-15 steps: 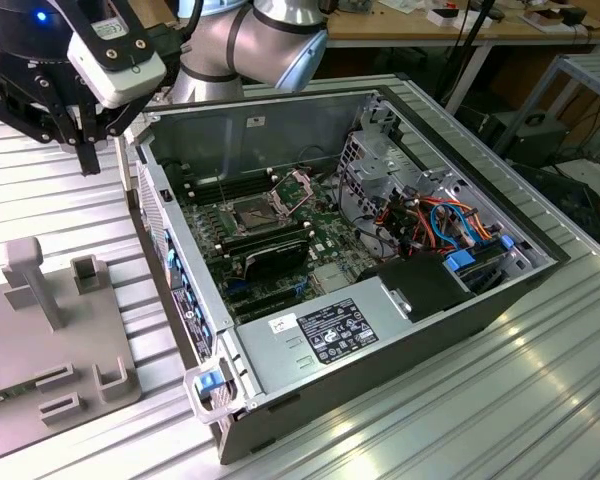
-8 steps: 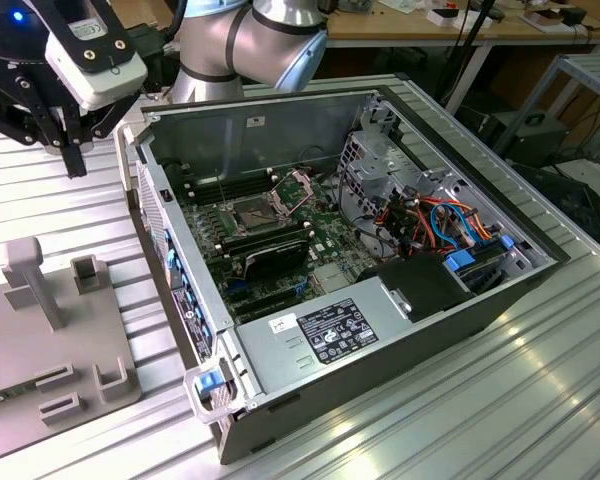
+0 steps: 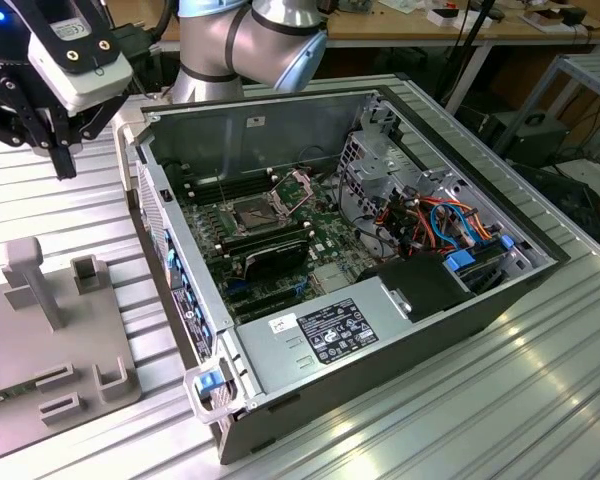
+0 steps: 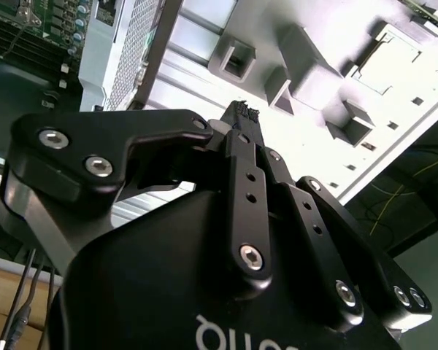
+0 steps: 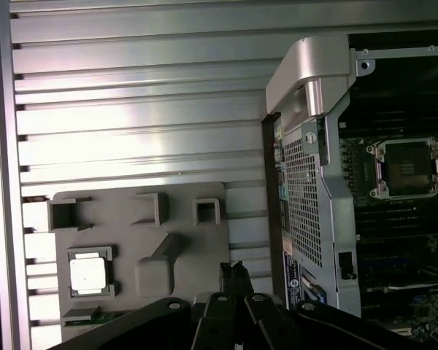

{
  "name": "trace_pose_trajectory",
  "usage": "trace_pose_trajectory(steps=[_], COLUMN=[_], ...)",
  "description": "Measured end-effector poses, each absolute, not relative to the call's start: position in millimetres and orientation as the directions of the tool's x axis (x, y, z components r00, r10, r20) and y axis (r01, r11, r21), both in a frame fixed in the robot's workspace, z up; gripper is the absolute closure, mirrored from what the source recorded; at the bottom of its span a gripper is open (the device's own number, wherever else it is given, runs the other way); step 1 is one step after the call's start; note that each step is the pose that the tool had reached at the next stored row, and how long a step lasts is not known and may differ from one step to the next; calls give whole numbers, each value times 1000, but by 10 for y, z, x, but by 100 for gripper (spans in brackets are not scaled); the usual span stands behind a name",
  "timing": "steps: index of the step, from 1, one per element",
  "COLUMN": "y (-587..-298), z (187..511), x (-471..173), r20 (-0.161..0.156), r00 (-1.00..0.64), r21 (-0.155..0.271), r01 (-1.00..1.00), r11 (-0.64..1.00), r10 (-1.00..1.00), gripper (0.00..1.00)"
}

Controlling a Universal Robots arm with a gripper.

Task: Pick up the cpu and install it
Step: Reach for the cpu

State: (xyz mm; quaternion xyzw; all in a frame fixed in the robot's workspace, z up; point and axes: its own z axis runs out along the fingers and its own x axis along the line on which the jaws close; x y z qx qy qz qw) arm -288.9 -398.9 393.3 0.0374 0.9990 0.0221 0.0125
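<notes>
Hand: one, fingers pressed together with nothing between them, hanging over the ribbed metal tabletop.
Cpu: one, lying flat in a pocket of the grey holder plate, apart from the hand.
Holder plate: one, beside the computer case and cut off at the exterior view's left edge.
Computer case: one, lying open.
Socket: one, frame lifted.
Power supply: one, with one white label whose print cannot be made out.
</notes>
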Motion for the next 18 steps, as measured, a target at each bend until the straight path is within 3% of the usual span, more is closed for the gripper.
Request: trace_pose_trajectory(steps=[18], y=[-3989], z=[3932], x=[-3104], r20=[-23], r00=[-997], r21=[45], r01=[74], r11=[996], r10=[75], gripper=[89])
